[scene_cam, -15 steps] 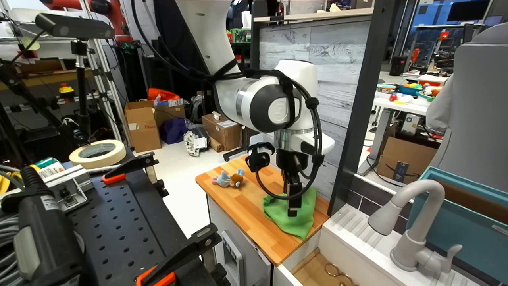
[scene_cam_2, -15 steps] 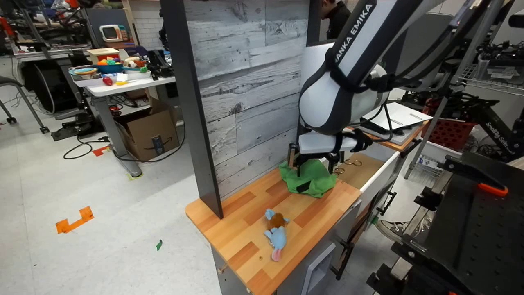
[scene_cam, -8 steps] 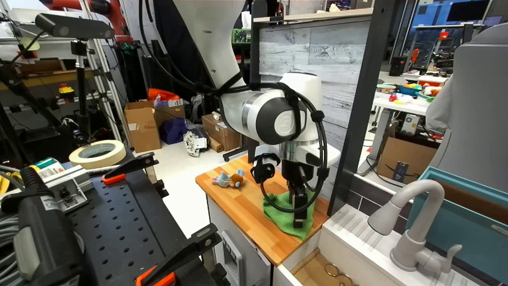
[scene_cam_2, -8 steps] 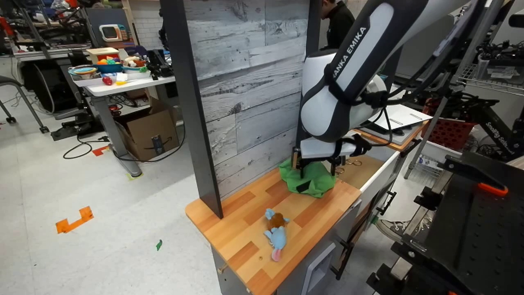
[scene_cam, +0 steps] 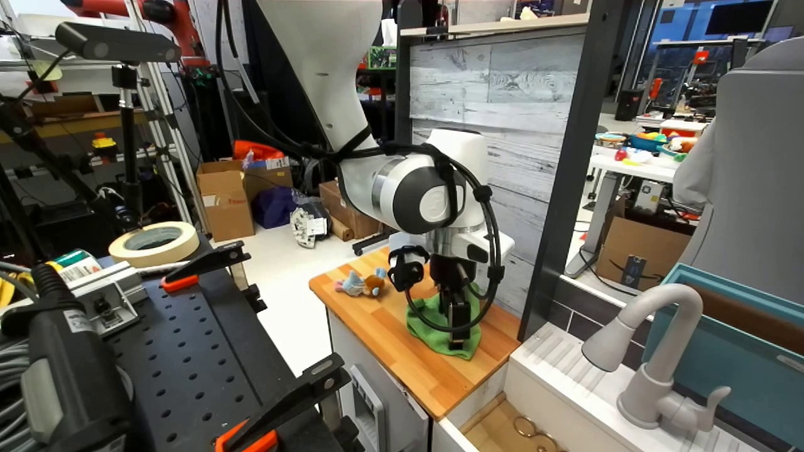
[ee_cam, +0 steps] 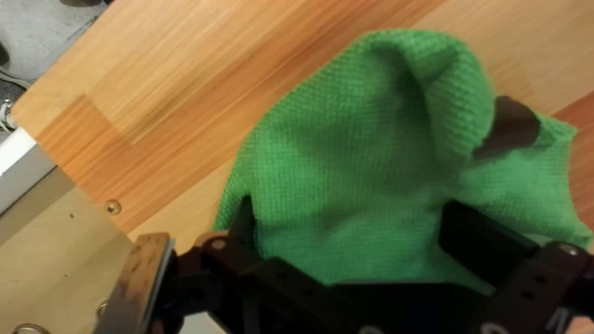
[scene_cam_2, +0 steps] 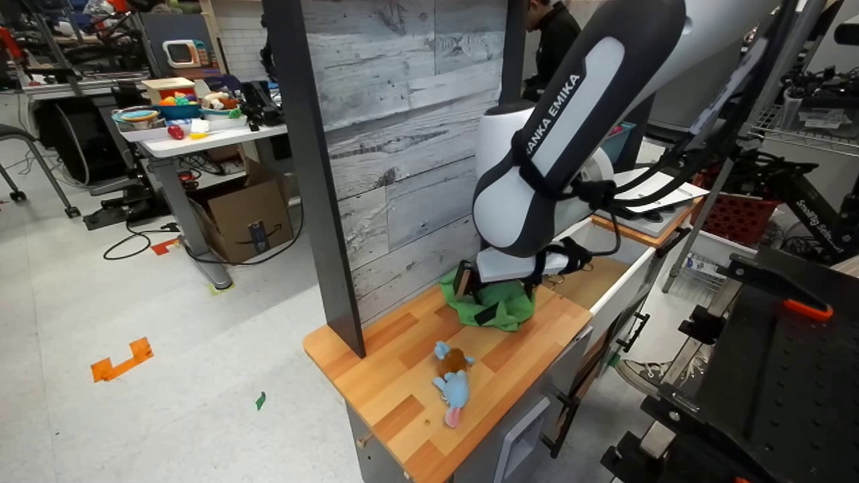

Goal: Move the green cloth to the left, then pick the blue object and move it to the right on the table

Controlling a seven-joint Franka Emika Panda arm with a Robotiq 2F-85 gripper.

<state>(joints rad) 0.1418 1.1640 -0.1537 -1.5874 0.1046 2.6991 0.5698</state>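
Our fingers stand well apart, with the green cloth rumpled beneath and between them. Both tips look set among its folds, though we cannot tell whether they press through to the wooden countertop. Nothing is clamped, so we judge our gripper to be at the first step, the cloth's move.

If we close now, the pads may catch only one thin layer, or skim over it, because the cloth lies low and loose. If we push with spread tips instead, the fabric may roll up unevenly, and too much downward force would scrape the wood. A fold could hook on a finger and lift away with us. Among the folds shows a dark patch; label or separate item, we cannot tell.

Farther out, the grey plank panel rises near the gripper, so a sweep that way could knock against it. At one end of the countertop, the open drawer could take the cloth if we dragged it over that edge.

Well apart from the cloth, toward the end away from the drawer, the blue-and-brown plush toy lies on the countertop in both exterior views. We expect it to be soft, so an off-centre grip could let it twist free; its pink tip lies near the edge, and a clumsy nudge could send it over.
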